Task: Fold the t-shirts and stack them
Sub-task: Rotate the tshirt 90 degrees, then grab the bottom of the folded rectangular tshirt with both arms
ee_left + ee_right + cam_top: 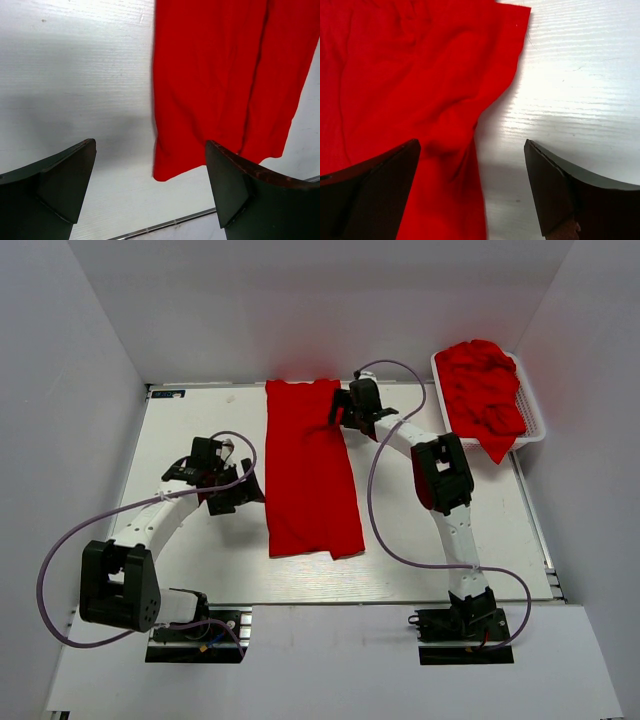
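The t-shirt (310, 475) is lying flat as a long strip, its long axis running near to far. The right gripper (471, 142), spread wide and empty, is hovering over its far sleeve, with cloth ahead-left. The left gripper (150, 144), equally spread, is facing the near corner ahead-right.

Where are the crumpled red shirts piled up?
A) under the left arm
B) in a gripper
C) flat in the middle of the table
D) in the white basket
D: the crumpled shirts are heaped in the basket at the far right of the table.
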### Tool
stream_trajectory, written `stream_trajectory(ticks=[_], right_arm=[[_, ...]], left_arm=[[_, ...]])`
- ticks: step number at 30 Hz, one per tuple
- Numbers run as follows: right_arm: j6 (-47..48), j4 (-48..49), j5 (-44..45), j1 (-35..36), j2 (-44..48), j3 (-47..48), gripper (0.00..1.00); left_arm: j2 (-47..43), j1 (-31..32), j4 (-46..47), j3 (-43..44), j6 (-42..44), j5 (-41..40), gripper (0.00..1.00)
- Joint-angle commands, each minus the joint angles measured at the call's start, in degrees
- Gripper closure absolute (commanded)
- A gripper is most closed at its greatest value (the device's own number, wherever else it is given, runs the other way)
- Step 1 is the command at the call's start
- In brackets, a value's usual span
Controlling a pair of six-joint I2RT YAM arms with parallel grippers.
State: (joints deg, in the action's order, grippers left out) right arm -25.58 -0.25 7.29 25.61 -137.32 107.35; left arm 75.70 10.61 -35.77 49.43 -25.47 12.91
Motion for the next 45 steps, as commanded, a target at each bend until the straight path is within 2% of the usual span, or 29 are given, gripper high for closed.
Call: stream_trajectory(ticks=[1, 4, 7, 8, 11, 12, 14, 15, 21, 23, 31, 35, 39, 40, 41, 44, 45], right_arm=[[4.4, -1.9, 1.2, 0.0, 6.8, 1.5, 0.1], [6.7, -5.3, 0.8, 0.2, 11.3, -1.2, 0.1], [7.6, -8.2, -1.1, 0.6, 18.7, -10.1, 0.1], [7.5, -8.8, -2.1, 0.6, 24.8, -15.5, 0.1], [6.2, -10.0, -4.1, 0.8, 33.1, -28.8, 0.1], [5.5, -10.3, -6.2, 0.8, 38.9, -36.1, 0.1], [5.5, -12.7, -6.7, 1.9, 42.0, -39.8, 0.1], [5.5, -15.4, -9.8, 2.3, 45.4, -43.6, 0.1], [5.0, -22.8, -16.8, 7.8, 52.9, -52.6, 0.1], [3.4, -24.0, -17.6, 9.3, 54.5, -55.5, 0.1], [-1.8, -22.5, -21.0, 14.2, 57.4, -62.9, 0.1], [-3.2, -19.8, -21.7, 15.2, 55.9, -65.3, 0.1], [-3.2, -16.7, -21.4, 15.4, 53.5, -65.3, 0.1], [-3.1, -16.5, -21.7, 15.8, 52.9, -65.3, 0.1], [-3.2, -15.5, -21.5, 15.7, 51.8, -65.3, 0.1], [-3.3, -14.3, -21.9, 15.8, 50.6, -65.4, 0.16], [-3.7, -14.1, -22.0, 15.9, 50.4, -65.4, 0.24]], left_arm=[[0.1, -0.3, -0.5, 3.3, 2.0, 1.9, 0.0], [1.5, 0.2, -0.5, 3.3, 2.6, 4.5, 0.0], [0.4, 0.2, 3.7, 0.2, 3.2, 6.0, 0.0], [-0.1, 0.2, 3.7, -0.3, 3.2, 6.0, 0.0], [-0.1, 0.7, 4.2, -2.6, 3.2, 6.0, 0.0], [-0.6, 0.7, 5.0, -4.3, 3.2, 6.9, 0.0], [-1.2, 1.4, 7.5, -6.3, 3.2, 8.4, 0.0], [-2.0, 2.2, 8.2, -8.1, 3.2, 8.9, 0.0], [-5.2, 7.2, 11.9, -14.9, -0.7, 8.9, 0.0], [-5.2, 8.6, 12.4, -16.6, -1.7, 6.5, 0.0], [-1.5, 15.7, 12.6, -17.3, -3.8, 1.2, 0.0], [0.3, 17.8, 11.9, -17.3, -3.8, -1.0, 0.12], [1.5, 19.1, 11.3, -17.8, -4.8, -1.7, 0.33], [1.5, 19.1, 11.3, -18.4, -5.5, -2.3, 0.42], [1.5, 19.6, 11.3, -18.4, -6.0, -2.3, 0.44], [1.5, 20.2, 11.3, -19.5, -6.5, -2.3, 0.51], [1.5, 20.2, 11.3, -19.5, -7.1, -2.3, 0.53]])
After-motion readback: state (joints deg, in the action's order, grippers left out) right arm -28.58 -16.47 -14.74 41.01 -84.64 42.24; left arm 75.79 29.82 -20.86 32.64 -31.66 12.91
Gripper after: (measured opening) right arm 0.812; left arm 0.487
